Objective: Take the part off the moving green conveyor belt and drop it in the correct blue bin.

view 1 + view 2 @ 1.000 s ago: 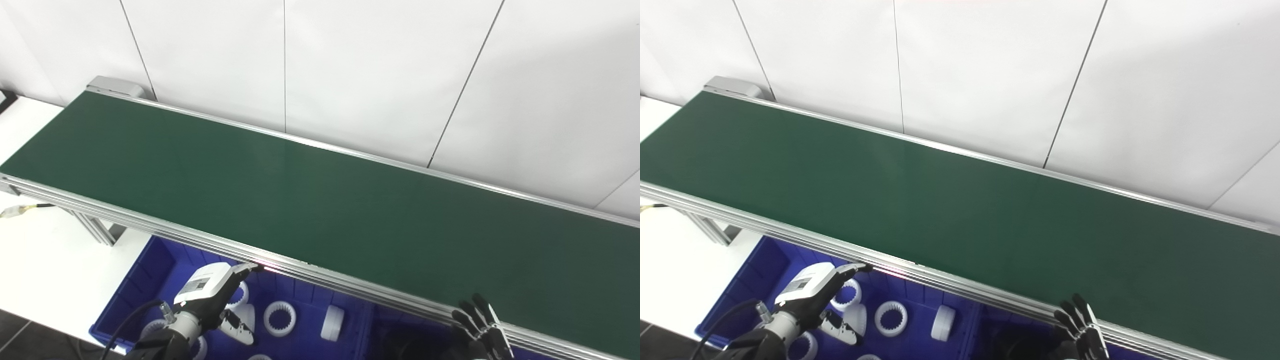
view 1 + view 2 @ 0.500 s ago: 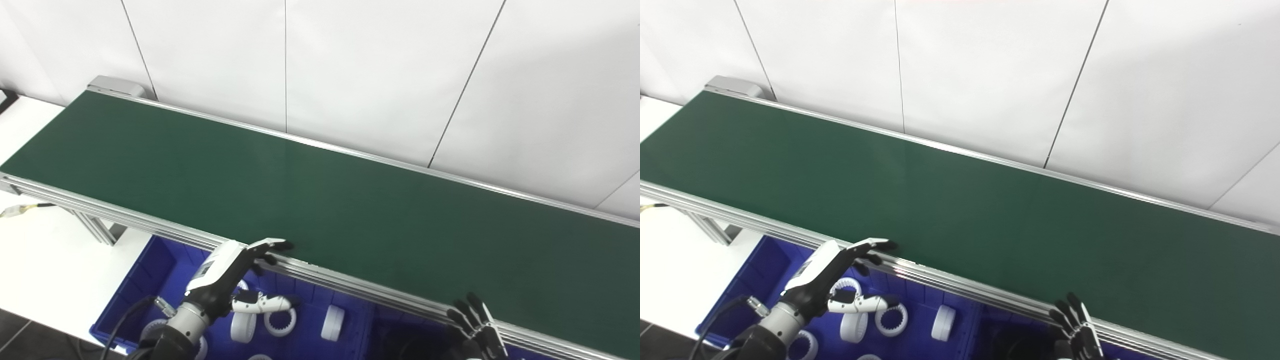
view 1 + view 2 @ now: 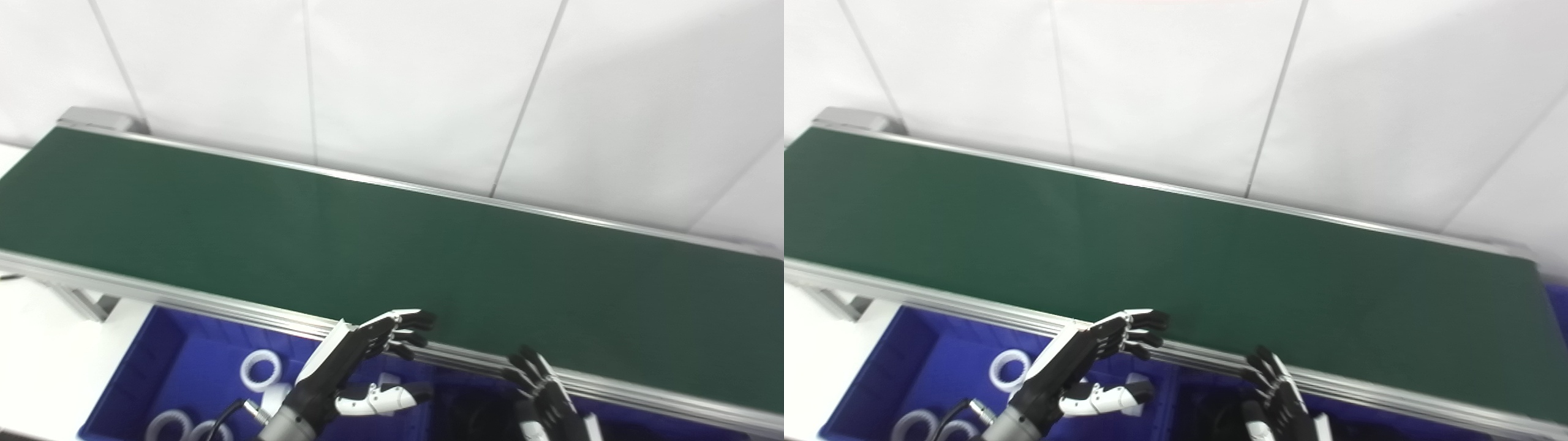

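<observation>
The green conveyor belt (image 3: 380,245) runs across the picture and carries no part in either view. My left hand (image 3: 355,361) is open and empty, fingers spread, above the belt's near rail and the blue bin (image 3: 153,373). White ring-shaped parts (image 3: 260,370) lie in that bin. My right hand (image 3: 542,398) is open and empty at the bottom edge, just below the near rail. The same hands show in the right eye view: the left hand (image 3: 1090,358) and the right hand (image 3: 1274,392).
The aluminium near rail (image 3: 184,300) separates the belt from the bins. A white table (image 3: 43,355) lies at the left under the belt's frame. A white panelled wall (image 3: 398,92) stands behind the belt. A second blue bin (image 3: 1396,425) sits at the bottom right.
The camera has turned right, so the whole scene has shifted left. My left hand has moved right along the near rail. My right hand has barely moved.
</observation>
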You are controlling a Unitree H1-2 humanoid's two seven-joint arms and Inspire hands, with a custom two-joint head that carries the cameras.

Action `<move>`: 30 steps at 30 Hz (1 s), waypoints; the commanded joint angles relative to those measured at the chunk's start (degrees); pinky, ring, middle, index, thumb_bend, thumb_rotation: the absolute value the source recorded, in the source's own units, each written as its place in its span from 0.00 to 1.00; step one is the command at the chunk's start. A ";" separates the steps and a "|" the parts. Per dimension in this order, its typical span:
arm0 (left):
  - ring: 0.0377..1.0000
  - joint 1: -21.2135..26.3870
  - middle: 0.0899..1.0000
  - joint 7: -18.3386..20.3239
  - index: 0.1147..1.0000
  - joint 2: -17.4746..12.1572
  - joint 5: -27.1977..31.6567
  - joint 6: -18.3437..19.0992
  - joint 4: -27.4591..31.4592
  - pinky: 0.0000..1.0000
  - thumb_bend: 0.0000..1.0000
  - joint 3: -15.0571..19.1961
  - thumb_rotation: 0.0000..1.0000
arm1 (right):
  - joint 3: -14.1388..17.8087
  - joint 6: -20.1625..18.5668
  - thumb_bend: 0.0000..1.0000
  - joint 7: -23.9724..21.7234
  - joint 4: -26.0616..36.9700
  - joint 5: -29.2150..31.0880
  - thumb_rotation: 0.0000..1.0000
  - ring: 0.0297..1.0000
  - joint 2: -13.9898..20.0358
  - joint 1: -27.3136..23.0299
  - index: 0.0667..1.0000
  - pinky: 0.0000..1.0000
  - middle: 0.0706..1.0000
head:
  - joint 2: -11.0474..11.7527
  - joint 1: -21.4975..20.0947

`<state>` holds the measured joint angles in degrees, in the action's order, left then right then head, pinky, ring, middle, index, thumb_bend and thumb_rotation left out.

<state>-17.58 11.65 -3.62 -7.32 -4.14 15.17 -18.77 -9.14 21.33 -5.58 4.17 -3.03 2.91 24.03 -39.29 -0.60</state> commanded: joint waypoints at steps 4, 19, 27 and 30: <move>0.77 0.78 0.84 1.88 0.84 0.09 7.31 -3.11 -3.13 0.71 0.77 0.86 0.61 | -0.87 -0.61 0.57 1.40 3.02 -2.57 0.63 0.79 -2.38 1.22 0.87 0.72 0.83 | -0.53 -5.26; 0.79 1.76 0.81 2.71 0.79 -1.98 11.25 -5.88 -9.21 0.74 0.79 6.07 0.68 | -2.66 -2.15 0.57 3.51 4.52 -7.91 0.75 0.81 -4.91 2.40 0.90 0.73 0.84 | -1.90 -9.15; 0.77 1.34 0.77 2.07 0.74 -1.05 11.78 -8.08 -10.07 0.72 0.76 8.39 0.64 | -3.37 -2.69 0.55 4.09 4.52 -7.61 0.73 0.81 -5.19 2.28 0.90 0.73 0.85 | -2.12 -8.92; 0.77 0.82 0.77 1.79 0.73 -0.82 11.89 -7.94 -9.55 0.72 0.76 8.80 0.63 | -3.55 -2.68 0.53 4.14 4.57 -7.27 0.73 0.81 -5.19 2.28 0.90 0.73 0.85 | -2.11 -8.65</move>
<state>-16.78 13.84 -4.79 3.77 -9.98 4.41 -10.21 -12.23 18.54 -1.67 6.59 -10.69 -1.47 26.30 -41.31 -9.32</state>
